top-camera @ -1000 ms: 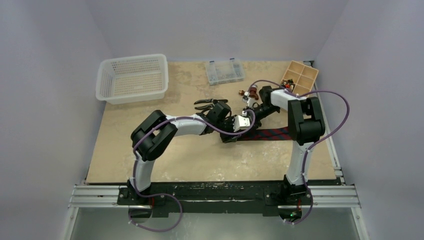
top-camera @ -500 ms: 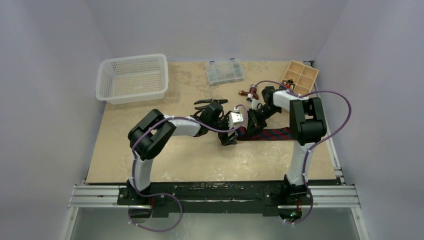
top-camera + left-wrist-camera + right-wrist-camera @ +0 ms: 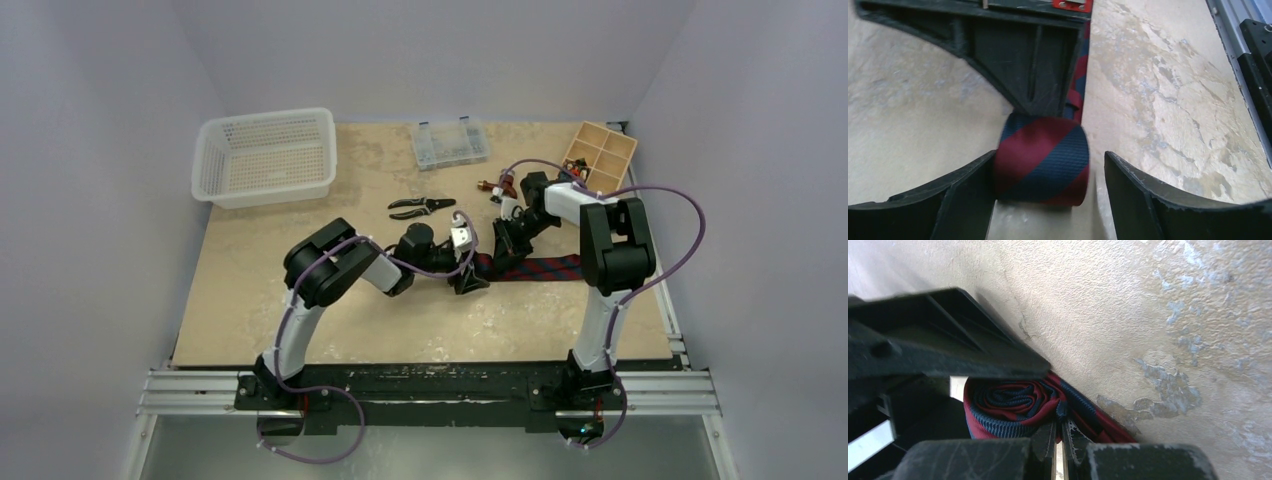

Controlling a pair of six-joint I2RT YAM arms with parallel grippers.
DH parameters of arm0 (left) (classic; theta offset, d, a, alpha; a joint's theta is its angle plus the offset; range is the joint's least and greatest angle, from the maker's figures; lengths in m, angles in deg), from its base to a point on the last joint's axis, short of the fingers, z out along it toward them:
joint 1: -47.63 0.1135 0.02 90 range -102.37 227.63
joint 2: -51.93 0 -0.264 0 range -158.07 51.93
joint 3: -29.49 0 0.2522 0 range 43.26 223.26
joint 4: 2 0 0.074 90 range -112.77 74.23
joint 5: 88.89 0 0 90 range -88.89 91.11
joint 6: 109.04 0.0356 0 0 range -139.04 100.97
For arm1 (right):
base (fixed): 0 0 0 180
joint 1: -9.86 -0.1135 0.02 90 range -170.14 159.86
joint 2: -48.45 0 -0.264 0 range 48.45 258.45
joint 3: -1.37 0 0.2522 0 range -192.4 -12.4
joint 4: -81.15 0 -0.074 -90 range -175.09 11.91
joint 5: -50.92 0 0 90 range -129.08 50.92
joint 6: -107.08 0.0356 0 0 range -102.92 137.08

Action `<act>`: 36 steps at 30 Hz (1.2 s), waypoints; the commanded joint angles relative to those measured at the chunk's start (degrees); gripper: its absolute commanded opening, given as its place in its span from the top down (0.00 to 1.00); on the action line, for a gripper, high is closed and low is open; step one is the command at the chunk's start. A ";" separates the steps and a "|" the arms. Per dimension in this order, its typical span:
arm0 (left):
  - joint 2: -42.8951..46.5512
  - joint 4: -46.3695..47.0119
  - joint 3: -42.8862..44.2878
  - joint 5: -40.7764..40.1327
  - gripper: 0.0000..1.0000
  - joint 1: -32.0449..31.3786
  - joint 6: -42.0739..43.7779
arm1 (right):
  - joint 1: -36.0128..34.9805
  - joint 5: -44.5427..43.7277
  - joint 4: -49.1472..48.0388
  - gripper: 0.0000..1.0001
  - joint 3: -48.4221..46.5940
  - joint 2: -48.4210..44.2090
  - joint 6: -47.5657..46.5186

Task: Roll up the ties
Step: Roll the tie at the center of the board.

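One tie point(image 3: 540, 267), navy with dark red stripes, lies as a flat strip right of centre, its left end rolled up. In the left wrist view the roll point(image 3: 1040, 167) sits between the fingers of my open left gripper point(image 3: 1050, 157); the left finger touches it and the right finger stands apart. In the top view the left gripper point(image 3: 468, 280) is at the strip's left end. My right gripper point(image 3: 503, 245) is just beyond it. In the right wrist view its jaws point(image 3: 1060, 427) are nearly closed, pinching a fold at the edge of the roll point(image 3: 1003, 410).
Black-handled pliers point(image 3: 420, 207) lie behind the grippers. A white mesh basket point(image 3: 265, 155) stands at the back left, a clear parts box point(image 3: 450, 143) at the back middle, and a wooden compartment box point(image 3: 600, 155) at the back right. Small brown items point(image 3: 492, 187) lie nearby.
My left arm has folded in, its elbow swinging right, and its wrist has turned at the tie's rolled end. The right gripper has shifted slightly right, staying on the roll.
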 commanded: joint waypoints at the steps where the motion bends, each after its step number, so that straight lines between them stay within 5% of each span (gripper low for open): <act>1: -5.06 17.26 -1.66 -1.12 0.30 -2.86 -4.18 | -0.47 -12.80 -2.73 1.00 1.13 2.42 -3.90; 9: -10.34 21.59 1.30 -2.35 0.47 -3.45 -3.07 | -0.43 -13.73 -1.46 1.00 1.72 2.43 -4.20; 19: -14.85 24.30 3.23 -1.87 0.49 -3.98 -5.04 | -0.41 -14.15 -2.09 1.00 2.52 2.42 -3.44; 23: -15.54 22.85 3.01 -2.60 0.58 -4.11 -2.61 | -0.52 -13.42 -1.73 1.00 2.16 2.87 -3.16; 31: -7.06 -8.18 2.67 -8.49 0.85 -5.11 13.55 | -0.68 -9.19 -1.29 1.00 1.33 2.69 -3.12; 36: -2.12 -23.30 2.68 -10.21 0.98 -4.66 18.87 | -0.44 -4.61 0.91 0.77 -1.26 2.90 -4.45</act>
